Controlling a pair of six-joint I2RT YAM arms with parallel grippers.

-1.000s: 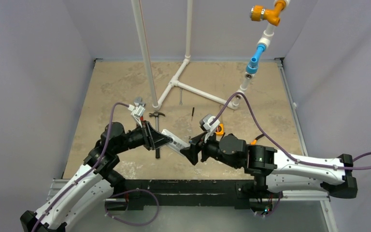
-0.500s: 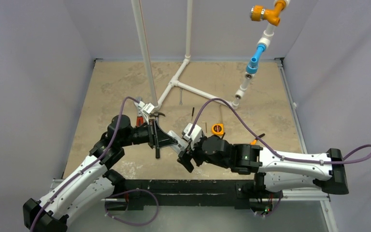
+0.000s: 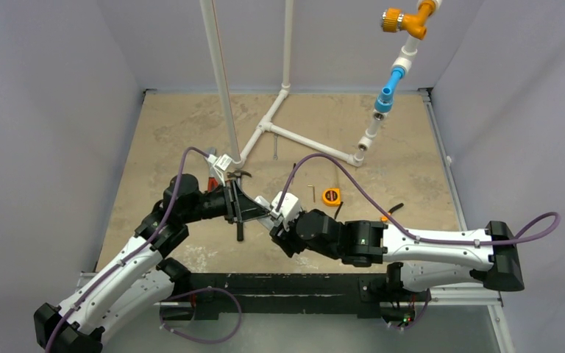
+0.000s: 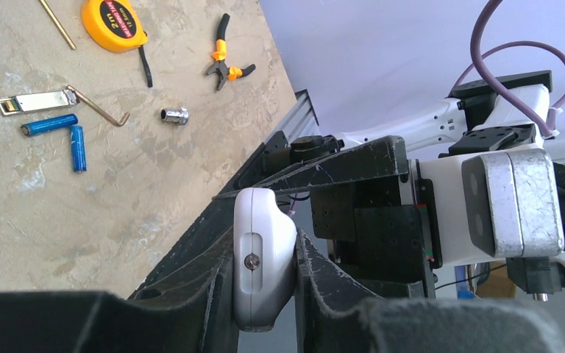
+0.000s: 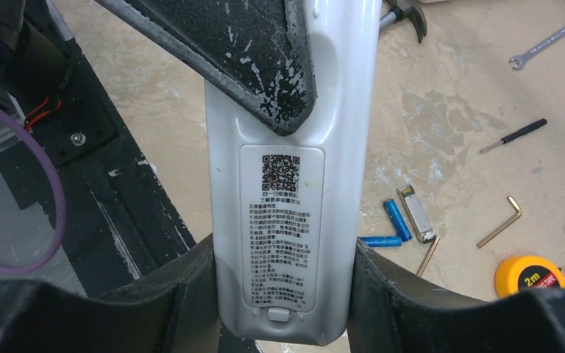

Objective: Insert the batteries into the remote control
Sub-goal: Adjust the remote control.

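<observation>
Left hand [image 4: 263, 294] clamps the remote control [image 5: 294, 147] aloft, its long axis running straight into the right hand [image 5: 283, 294], which seemingly grips the label end. Batteries [image 5: 392, 219] lie loose on the desk [image 5: 449, 147] below, neither hand free.

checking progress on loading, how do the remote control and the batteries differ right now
The remote control is long and white; the batteries are short and blue. The remote control is held off the table by the left gripper and right gripper; the batteries lie loose on the table. Shared: both are slim, elongated shapes.
</observation>
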